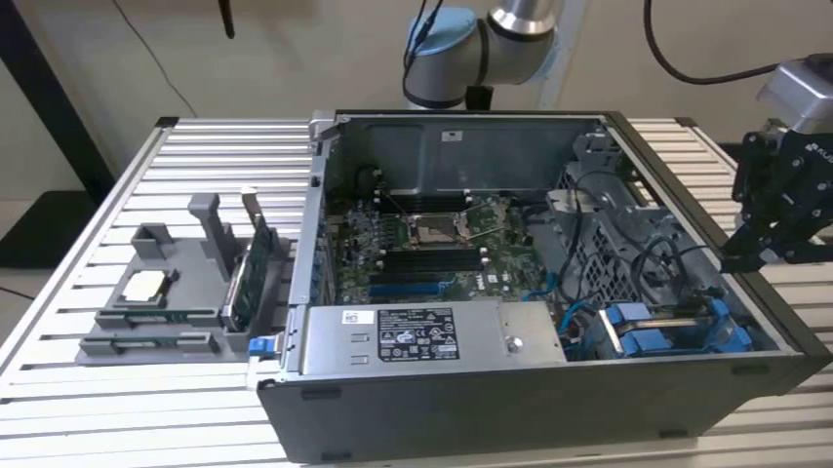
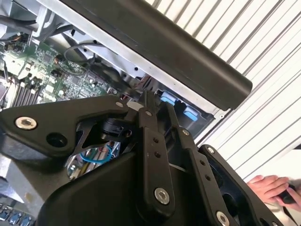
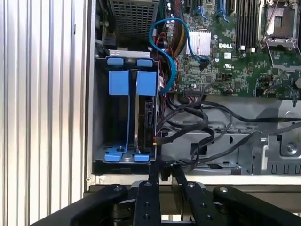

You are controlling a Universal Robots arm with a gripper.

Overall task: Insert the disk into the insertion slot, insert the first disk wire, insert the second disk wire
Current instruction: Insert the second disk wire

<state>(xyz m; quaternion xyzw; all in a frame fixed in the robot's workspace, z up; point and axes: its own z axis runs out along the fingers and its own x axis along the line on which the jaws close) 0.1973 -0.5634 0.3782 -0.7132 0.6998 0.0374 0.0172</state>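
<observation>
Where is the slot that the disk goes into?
The insertion slot sits in the computer case's corner at the exterior view's lower right, beside the grey power-supply box and close to the gripper.

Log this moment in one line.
disk: in slot | gripper: over case wall, beside slot | black cables: beside slot, connection unclear

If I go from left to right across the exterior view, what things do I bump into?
Grey parts holder → upright green circuit cards → power-supply box with stickers → blue-fitted insertion slot → black gripper.
</observation>
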